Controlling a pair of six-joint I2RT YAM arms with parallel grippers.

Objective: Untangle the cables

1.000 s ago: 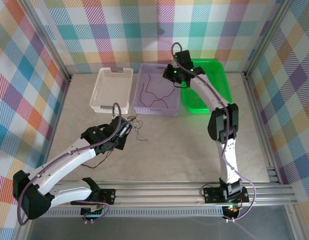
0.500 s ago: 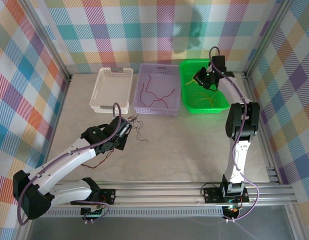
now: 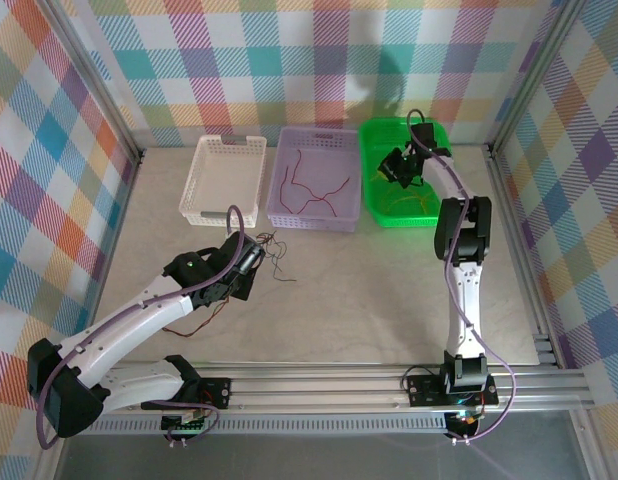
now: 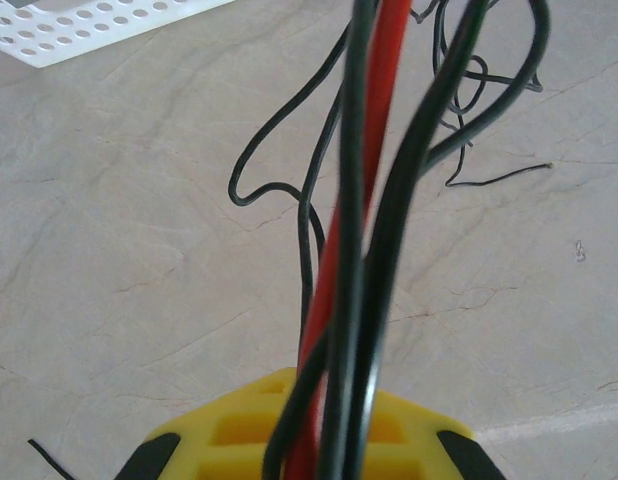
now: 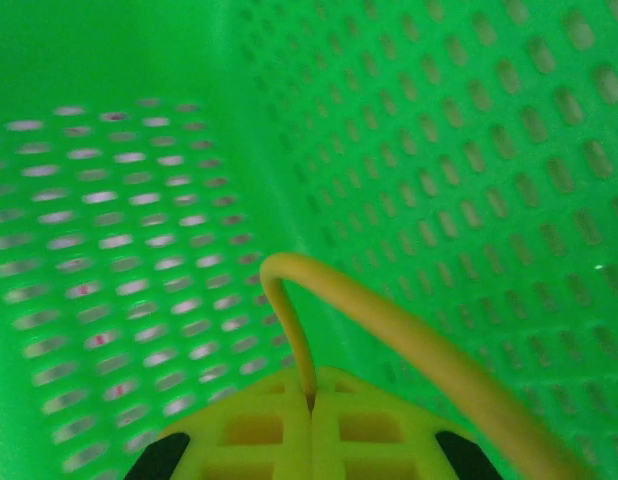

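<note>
Here, left gripper [image 4: 309,432] clamped on black-red cables [image 4: 375,150], right gripper [image 5: 311,420] pinching yellow cable [image 5: 409,338]

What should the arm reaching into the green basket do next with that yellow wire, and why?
Probably open the right tool and let go. It is shut on the yellow cable, down inside the green basket, where other yellow cables already lie, so this one looks ready to drop.

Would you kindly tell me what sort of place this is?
Likely a robot lab test cell: plaid walls boxing in a table, a left arm and right arm bolted to a rail, and loose cables near a purple basket.
</note>
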